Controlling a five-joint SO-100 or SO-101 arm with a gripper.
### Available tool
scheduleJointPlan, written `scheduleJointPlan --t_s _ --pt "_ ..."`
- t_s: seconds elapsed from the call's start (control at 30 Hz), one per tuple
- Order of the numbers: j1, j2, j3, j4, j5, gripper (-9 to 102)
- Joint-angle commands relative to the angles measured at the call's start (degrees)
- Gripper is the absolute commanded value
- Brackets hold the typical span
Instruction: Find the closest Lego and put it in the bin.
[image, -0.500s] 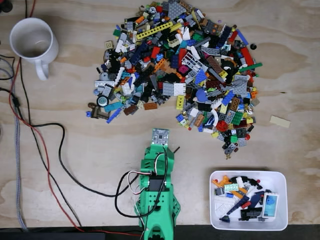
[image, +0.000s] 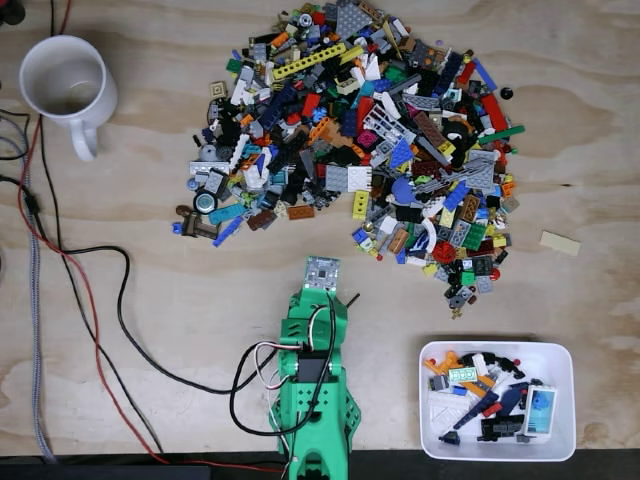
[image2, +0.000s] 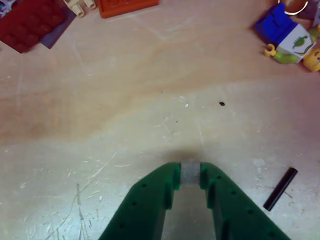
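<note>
In the wrist view my green gripper (image2: 190, 171) reaches in from the bottom edge, shut on nothing, its grey finger pads together, low over bare wood. The fixed view shows the green arm (image: 313, 375) at bottom centre, with its wrist board (image: 320, 272) covering the fingers. The big Lego pile (image: 360, 150) lies beyond the arm. The bin (image: 540, 347), a white tray with several pieces in it, sits to the arm's right near the front edge.
A white mug (image: 62, 80) stands at the far left, with cables (image: 110, 300) trailing below it. A thin black rod (image2: 280, 189) lies right of the fingers. Red (image2: 27, 22), orange (image2: 127, 6) and blue-and-white (image2: 282, 35) pieces edge the wrist view. A tan plate (image: 559, 243) lies alone at the right.
</note>
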Motion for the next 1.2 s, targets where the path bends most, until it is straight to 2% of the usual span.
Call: scheduleJointPlan --t_s 0.0,0.1,0.17,0.33,0.4,0.5,0.57,0.67,1.17 --pt "-0.1 0.3 -0.7 -0.5 0.2 0" --pt "1.8 -1.0 -1.0 -1.0 -1.5 0" --pt "5.8 -7.6 -1.9 -5.5 -6.2 4" --pt "16.7 -38.7 -15.7 -21.1 -21.0 9" --pt "17.8 -50.0 -24.5 -22.7 -23.4 9" --pt "18.1 -61.1 -36.2 -22.9 -26.2 12" --pt "18.1 -66.4 -43.2 -20.1 -27.7 14" --pt "17.8 -73.0 -49.0 -18.7 -30.0 16" --pt "27.4 -89.2 -63.7 -8.2 -46.2 25"
